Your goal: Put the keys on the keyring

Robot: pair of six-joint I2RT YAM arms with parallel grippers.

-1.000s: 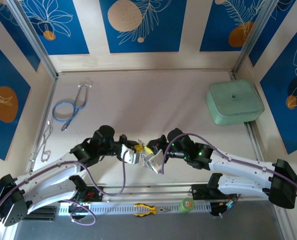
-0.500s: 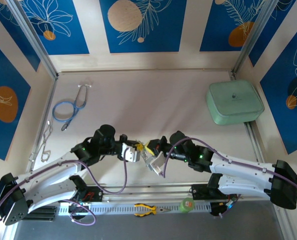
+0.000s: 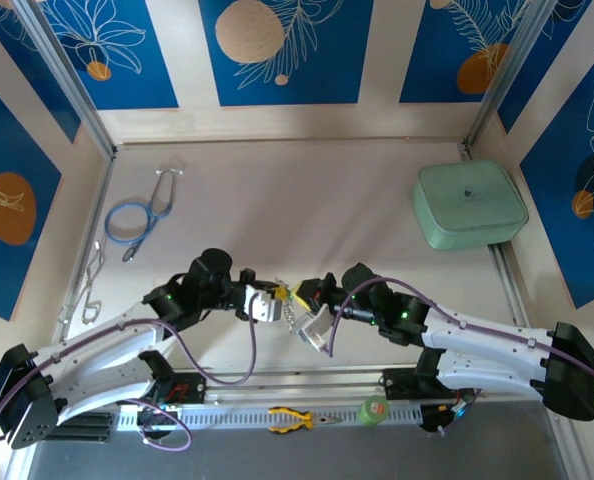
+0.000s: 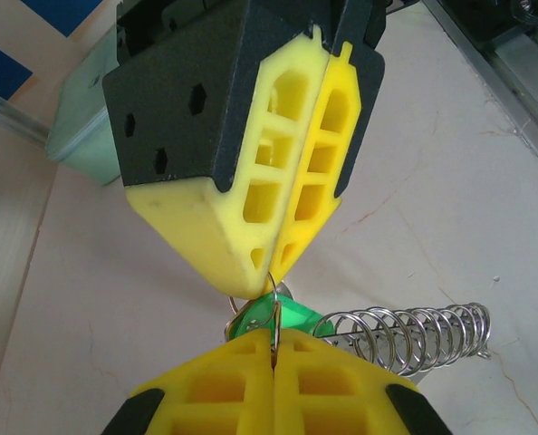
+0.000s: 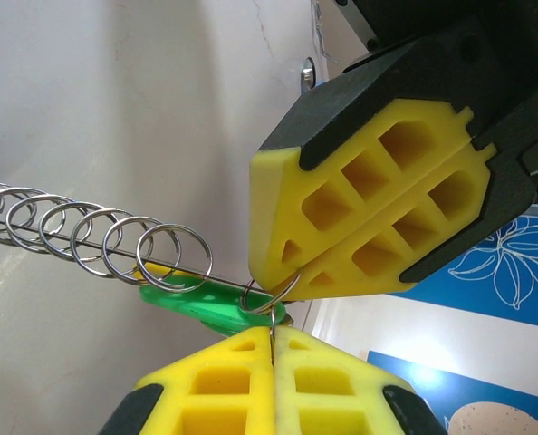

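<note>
My left gripper [image 3: 273, 300] and right gripper [image 3: 303, 296] meet tip to tip above the table's near middle. The keyring [image 3: 295, 318] hangs between them. In the left wrist view my left gripper [image 4: 273, 337] is shut on a thin silver ring, and the right gripper [image 4: 269, 276] pinches a ring just above it. Behind them lie the green key [image 4: 287, 315] and the keyring's row of rings [image 4: 405, 335]. In the right wrist view my right gripper [image 5: 273, 333] is shut on a ring edge-on, and the left gripper [image 5: 292, 272] grips a linked ring. The green key [image 5: 206, 304] hangs there, with a yellow key [image 5: 151, 269] partly hidden under the keyring's rings [image 5: 88, 236].
A blue stethoscope [image 3: 137, 215] and wire clips [image 3: 89, 285] lie at the far left. A mint-green box [image 3: 469, 203] sits at the back right. Yellow-handled pliers [image 3: 295, 418] and a green tape roll [image 3: 374, 409] rest on the rail near the arm bases.
The right gripper has shifted very slightly and turned a little. Both grips stay shut on the rings.
</note>
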